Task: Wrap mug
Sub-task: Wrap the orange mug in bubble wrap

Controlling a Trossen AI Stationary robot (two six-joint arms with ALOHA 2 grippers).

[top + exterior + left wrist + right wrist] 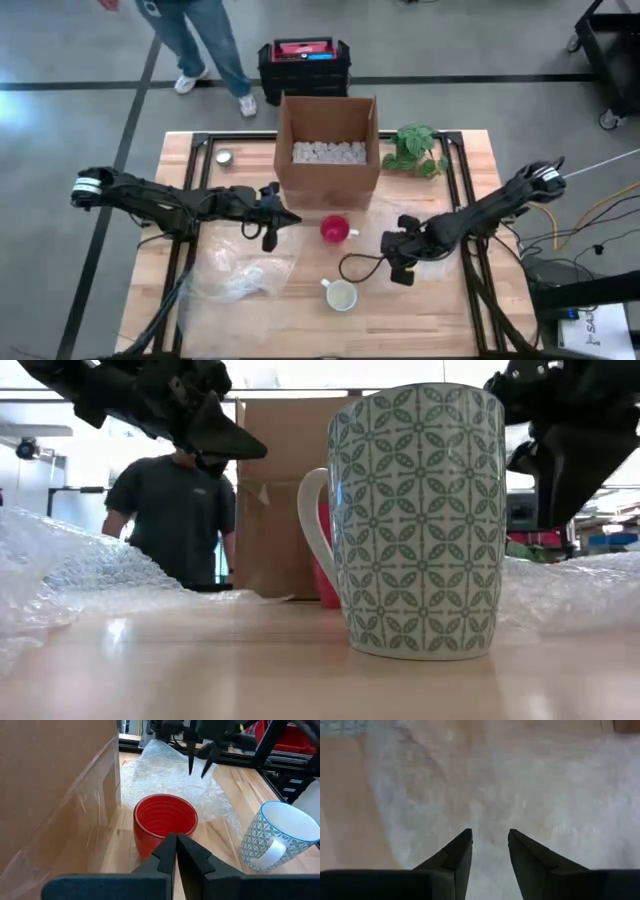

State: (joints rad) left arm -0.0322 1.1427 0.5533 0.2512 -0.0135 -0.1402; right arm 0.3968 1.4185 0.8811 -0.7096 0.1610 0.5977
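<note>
Presently, the left gripper (176, 840) is seen with fingers pressed together, empty, the red mug (165, 822) just beyond its tips; a nudge could tip it. The right gripper (490, 837), narrowly parted, hangs over bubble wrap (530, 785), which may be snagged.

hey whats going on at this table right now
A two-armed robot is set up to wrap a mug. Neither gripper holds anything. The left gripper, fingers shut, sits just short of the red mug by the cardboard box. The right gripper, slightly open, hangs over a sheet of bubble wrap. A patterned white mug stands unwrapped at the front, more bubble wrap lies left of it, and a person stands behind the table.
</note>
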